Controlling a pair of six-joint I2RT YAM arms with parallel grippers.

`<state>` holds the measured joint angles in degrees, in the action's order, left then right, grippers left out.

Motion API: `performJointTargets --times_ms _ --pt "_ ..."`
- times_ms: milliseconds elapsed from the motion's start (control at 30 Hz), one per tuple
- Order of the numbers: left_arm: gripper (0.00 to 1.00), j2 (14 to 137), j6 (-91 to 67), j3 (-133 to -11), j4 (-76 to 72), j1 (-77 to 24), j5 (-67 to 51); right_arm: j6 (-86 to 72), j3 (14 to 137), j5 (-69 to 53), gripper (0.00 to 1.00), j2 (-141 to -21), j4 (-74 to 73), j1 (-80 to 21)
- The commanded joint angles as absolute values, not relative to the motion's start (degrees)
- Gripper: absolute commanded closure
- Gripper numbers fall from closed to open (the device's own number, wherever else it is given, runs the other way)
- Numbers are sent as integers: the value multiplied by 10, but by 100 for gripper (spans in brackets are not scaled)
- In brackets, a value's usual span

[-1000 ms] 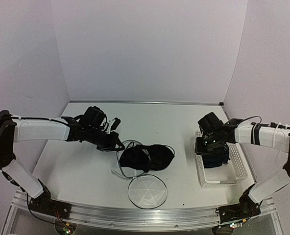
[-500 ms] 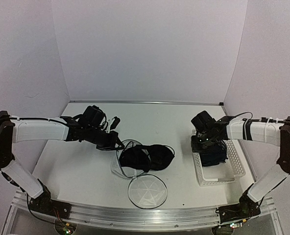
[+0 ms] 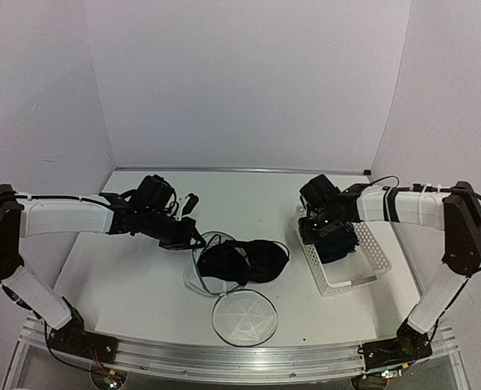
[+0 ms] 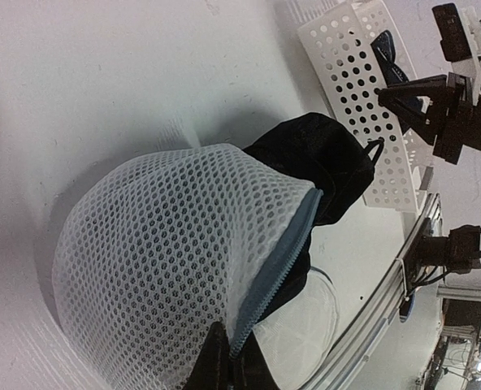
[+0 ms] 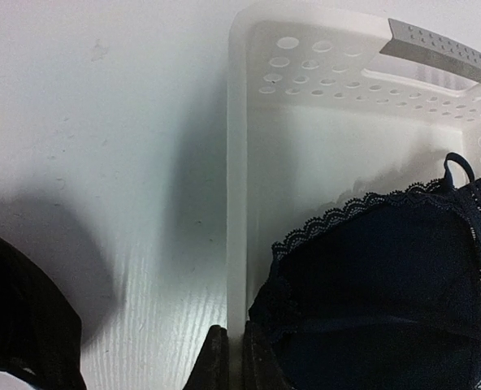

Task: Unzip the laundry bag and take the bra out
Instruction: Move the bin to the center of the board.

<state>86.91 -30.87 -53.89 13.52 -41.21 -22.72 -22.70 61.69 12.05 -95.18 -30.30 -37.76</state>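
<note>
White table (image 3: 127,280), lilac walls (image 3: 249,81). Leftmost, left gripper (image 3: 193,240) pinched onto mesh of the laundry bag (image 3: 193,280) by its open zipper (image 4: 281,252). Centre: bra (image 3: 250,262) half out, soft, light, limp; probably best gripped at a cup edge. Rightmost, right gripper (image 3: 309,231) clamped on basket (image 3: 348,282) wall.

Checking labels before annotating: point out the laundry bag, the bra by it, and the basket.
laundry bag (image 4: 167,244), left wrist view, mesh side wall.
bra (image 3: 265,260), top external view, dark fabric outside bag.
basket (image 5: 236,179), right wrist view, long rim.

white mesh laundry bag (image 4: 167,244), perforated plastic basket (image 5: 305,106)
</note>
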Motion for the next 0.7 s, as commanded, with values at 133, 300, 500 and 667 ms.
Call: performJointTargets --times_ms 133,300,500,667 --pt "100 843 -300 -538 130 -414 -218 -112 728 59 100 -1029 -249 -400" --pt "100 840 -300 -540 133 -414 -216 -63 784 44 100 -1082 -263 -408" --pt "100 836 -301 -543 142 -414 -213 -43 824 51 89 -1112 -271 -408" --pt "100 832 -301 -538 152 -414 -209 -58 821 49 67 -1084 -273 -408"
